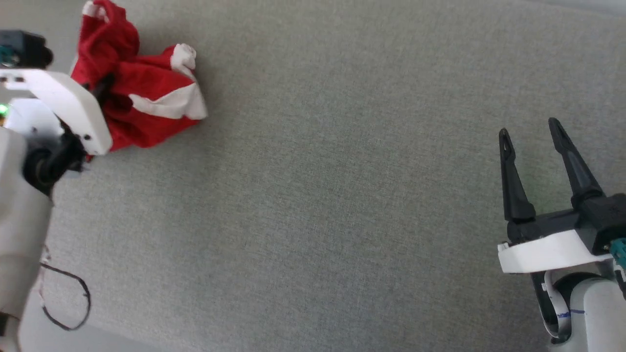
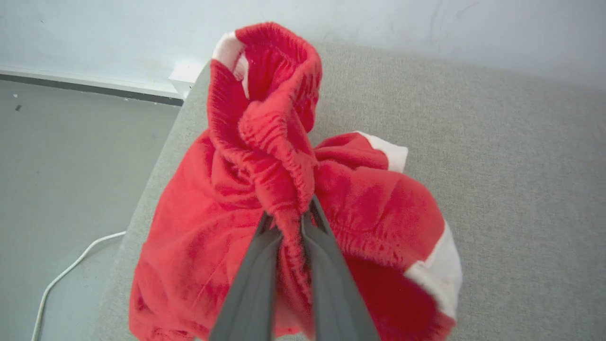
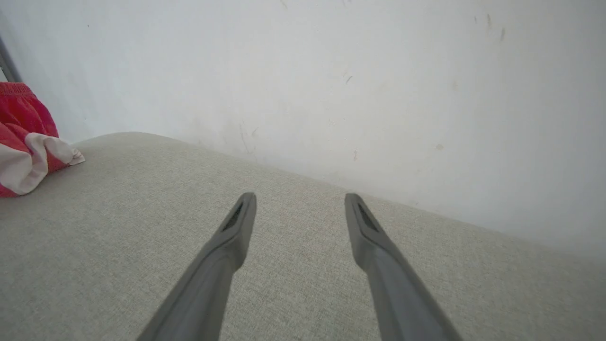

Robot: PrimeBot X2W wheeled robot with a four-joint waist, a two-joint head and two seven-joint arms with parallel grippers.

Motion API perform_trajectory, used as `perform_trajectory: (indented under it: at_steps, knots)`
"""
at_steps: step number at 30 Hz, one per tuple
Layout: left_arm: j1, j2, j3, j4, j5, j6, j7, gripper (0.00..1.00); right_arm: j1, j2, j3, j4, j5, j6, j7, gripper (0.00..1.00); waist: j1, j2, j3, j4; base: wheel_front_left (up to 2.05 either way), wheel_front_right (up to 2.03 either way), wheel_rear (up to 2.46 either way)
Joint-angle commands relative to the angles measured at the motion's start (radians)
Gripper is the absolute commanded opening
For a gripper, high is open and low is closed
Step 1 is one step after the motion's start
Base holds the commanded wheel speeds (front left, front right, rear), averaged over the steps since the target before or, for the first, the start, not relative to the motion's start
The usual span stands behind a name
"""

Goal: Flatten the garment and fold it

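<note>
One bright red soft fabric garment with white trim bands point(image 1: 142, 102), two grippers, left gripper point(image 2: 289, 215) and right gripper point(image 1: 529, 127), two long dark fingers point(image 3: 227, 255) on each, one pale grey woven fabric surface point(image 1: 342, 195), one thin white cable point(image 2: 61, 279), one thin dark wire loop point(image 1: 80, 293).

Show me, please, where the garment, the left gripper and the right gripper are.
garment point(image 2: 378, 208), left wrist view, red fabric right of the pinched fold.
left gripper point(image 2: 289, 210), left wrist view, midway between fingertips, shut on the garment.
right gripper point(image 1: 529, 125), head view, midway between its open fingertips.
</note>
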Motion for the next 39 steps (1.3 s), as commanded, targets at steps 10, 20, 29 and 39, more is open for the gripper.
perform_trajectory:
  at_steps: [10,20,29,39]
  knots:
    - [-0.096,0.108,-0.063,-0.194,0.023,-0.006,0.029,0.0,0.048,-0.001,-0.025,0.112,0.101,-0.002,-0.084,1.0,0.0,0.0,-0.232,-0.05,0.0,0.0,0.0]
    - [-0.161,0.09,-0.108,-0.373,-0.018,-0.006,0.137,0.0,0.116,-0.001,-0.068,0.172,0.17,-0.002,-0.121,1.0,0.0,0.0,-0.376,-0.127,0.0,0.0,0.0]
    - [-0.153,-0.011,-0.162,-0.52,-0.088,-0.001,0.204,0.0,0.138,-0.001,-0.099,0.16,0.18,-0.002,-0.126,1.0,0.0,0.0,-0.392,-0.216,0.0,0.0,0.0]
    - [-0.062,-0.104,-0.259,-0.61,-0.103,0.002,0.2,0.0,0.13,-0.001,-0.104,0.144,0.2,-0.002,-0.127,1.0,0.0,0.0,-0.333,-0.311,0.0,0.0,0.0]
